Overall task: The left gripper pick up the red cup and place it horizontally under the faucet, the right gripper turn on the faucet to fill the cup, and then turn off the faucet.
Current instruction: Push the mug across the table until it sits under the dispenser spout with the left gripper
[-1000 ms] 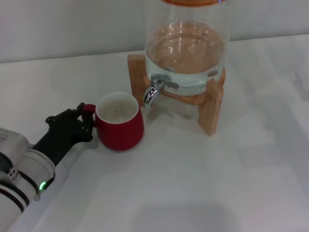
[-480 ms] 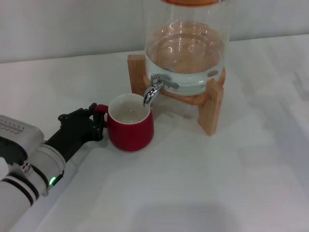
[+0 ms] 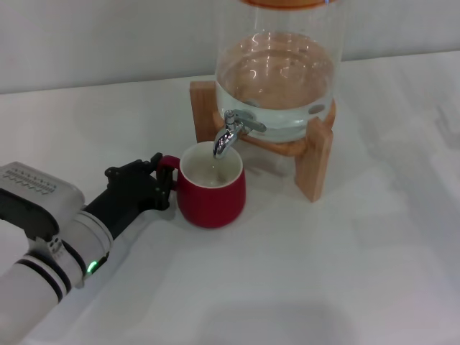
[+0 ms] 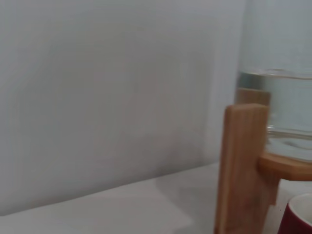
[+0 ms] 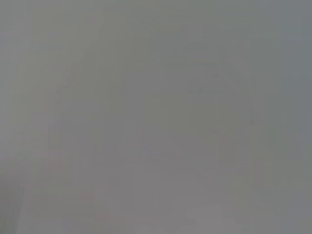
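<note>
The red cup [image 3: 213,197] stands upright on the white table with its cream inside showing, right below the spout of the chrome faucet [image 3: 231,132]. The faucet sits low on the clear glass dispenser jar [image 3: 277,72], which holds water. My left gripper [image 3: 162,180] comes in from the lower left and is shut on the cup's small handle at the cup's left side. A sliver of the cup's rim [image 4: 298,218] shows in the left wrist view. My right gripper is out of view; the right wrist view shows only plain grey.
The jar rests on a wooden stand [image 3: 314,158] with legs at left and right, also visible in the left wrist view [image 4: 243,165]. A pale wall runs behind the table. White table surface [image 3: 309,273] spreads in front and to the right.
My left gripper has slid the cup to the right, from left of the stand to under the faucet's spout. The faucet lever has not moved.
</note>
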Motion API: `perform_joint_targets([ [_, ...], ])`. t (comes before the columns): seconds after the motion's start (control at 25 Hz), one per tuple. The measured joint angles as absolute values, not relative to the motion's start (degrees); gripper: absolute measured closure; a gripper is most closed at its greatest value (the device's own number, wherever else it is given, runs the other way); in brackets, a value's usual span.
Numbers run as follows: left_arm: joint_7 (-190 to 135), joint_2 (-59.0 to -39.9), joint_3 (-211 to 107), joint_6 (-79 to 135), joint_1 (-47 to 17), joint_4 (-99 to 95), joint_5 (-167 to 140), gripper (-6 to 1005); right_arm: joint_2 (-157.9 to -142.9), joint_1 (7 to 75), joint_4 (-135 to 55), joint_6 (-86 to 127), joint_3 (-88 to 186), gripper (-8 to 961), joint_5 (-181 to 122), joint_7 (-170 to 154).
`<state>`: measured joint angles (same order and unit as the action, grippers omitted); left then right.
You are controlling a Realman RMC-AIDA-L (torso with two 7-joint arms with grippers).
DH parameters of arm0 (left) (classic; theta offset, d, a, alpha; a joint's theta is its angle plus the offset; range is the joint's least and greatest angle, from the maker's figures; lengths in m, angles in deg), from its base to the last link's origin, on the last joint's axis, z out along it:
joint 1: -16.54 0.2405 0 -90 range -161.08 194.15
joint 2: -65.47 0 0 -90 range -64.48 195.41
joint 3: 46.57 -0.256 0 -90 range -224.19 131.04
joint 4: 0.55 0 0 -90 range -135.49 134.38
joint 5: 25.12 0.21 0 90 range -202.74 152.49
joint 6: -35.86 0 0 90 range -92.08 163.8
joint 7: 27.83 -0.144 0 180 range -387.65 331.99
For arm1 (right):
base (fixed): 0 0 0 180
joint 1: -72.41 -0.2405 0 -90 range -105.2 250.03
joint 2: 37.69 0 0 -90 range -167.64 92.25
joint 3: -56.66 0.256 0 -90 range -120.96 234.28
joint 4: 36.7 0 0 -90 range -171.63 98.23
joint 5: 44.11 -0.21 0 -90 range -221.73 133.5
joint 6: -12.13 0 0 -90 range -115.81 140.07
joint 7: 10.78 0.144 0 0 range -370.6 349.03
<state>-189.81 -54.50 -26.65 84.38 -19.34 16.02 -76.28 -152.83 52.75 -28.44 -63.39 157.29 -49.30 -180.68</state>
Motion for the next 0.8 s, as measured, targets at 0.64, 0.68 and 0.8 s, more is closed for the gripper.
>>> perform_joint_targets([
  [0.64, -189.8, -54.48, -26.6, 84.6, -17.7, 16.8, -74.9, 845, -152.74, 52.5, -28.5, -63.1, 157.3, 272, -49.3, -180.7],
  [0.68, -189.8, -54.44, -26.6, 84.6, -17.6, 16.8, -74.9, 845, -152.74, 52.5, -28.5, -63.1, 157.3, 272, -49.3, -180.7],
  [0.8, -189.8, -54.34, -26.6, 84.5, -17.6, 16.8, -74.9, 845, -152.74, 52.5, -28.6, -63.2, 157.3, 272, -49.3, -180.7],
])
